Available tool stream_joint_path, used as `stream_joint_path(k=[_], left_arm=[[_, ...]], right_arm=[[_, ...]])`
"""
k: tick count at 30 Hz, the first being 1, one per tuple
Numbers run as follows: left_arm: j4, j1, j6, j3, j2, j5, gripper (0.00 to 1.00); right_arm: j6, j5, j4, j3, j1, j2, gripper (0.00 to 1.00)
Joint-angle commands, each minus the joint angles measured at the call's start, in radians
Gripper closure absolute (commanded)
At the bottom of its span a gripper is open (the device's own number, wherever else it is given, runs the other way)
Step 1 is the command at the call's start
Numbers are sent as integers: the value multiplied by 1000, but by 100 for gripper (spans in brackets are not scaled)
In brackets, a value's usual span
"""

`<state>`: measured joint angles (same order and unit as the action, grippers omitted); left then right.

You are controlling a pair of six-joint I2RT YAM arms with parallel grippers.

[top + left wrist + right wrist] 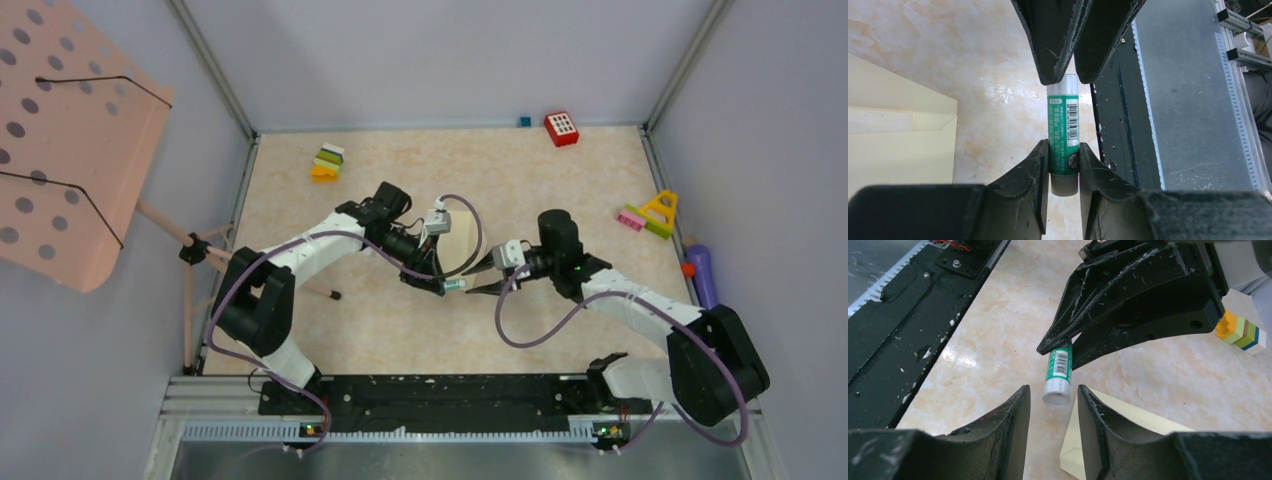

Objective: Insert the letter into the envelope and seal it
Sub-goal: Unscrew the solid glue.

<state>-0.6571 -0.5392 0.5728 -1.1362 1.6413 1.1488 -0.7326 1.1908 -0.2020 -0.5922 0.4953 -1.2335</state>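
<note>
The glue stick (1064,125) sat clamped in the left gripper (1063,150), its free end between the right gripper's (1053,388) parted tips; the envelope (898,145) lay on the table (948,50) just behind

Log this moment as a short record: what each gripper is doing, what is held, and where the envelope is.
left gripper: shut on the glue stick, near one end
right gripper: open, fingers flanking the stick's other end, small gaps showing
glue stick: green label, held off the table
envelope: pale yellow, flat on the table beside the grippers, untouched
letter: white edge visible inside the envelope's opening
</note>
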Motion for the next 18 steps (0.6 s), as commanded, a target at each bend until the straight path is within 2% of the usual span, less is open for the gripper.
stream_joint_path(k=[1, 4, 11, 14, 18], left_arm=[[20, -3, 16, -35, -3, 41, 100], [26, -3, 10, -35, -7, 35, 100], [37, -3, -5, -36, -15, 24, 100], [44, -3, -11, -32, -22, 23, 100], [99, -4, -39, -13, -52, -21, 100]], right_arm=[[-69, 62, 25, -4, 15, 16, 63], [-110, 69, 98, -27, 17, 3, 67], [-52, 53, 70, -40, 23, -18, 77], [113, 9, -37, -37, 23, -35, 83], [348, -48, -101, -90, 23, -87, 84]])
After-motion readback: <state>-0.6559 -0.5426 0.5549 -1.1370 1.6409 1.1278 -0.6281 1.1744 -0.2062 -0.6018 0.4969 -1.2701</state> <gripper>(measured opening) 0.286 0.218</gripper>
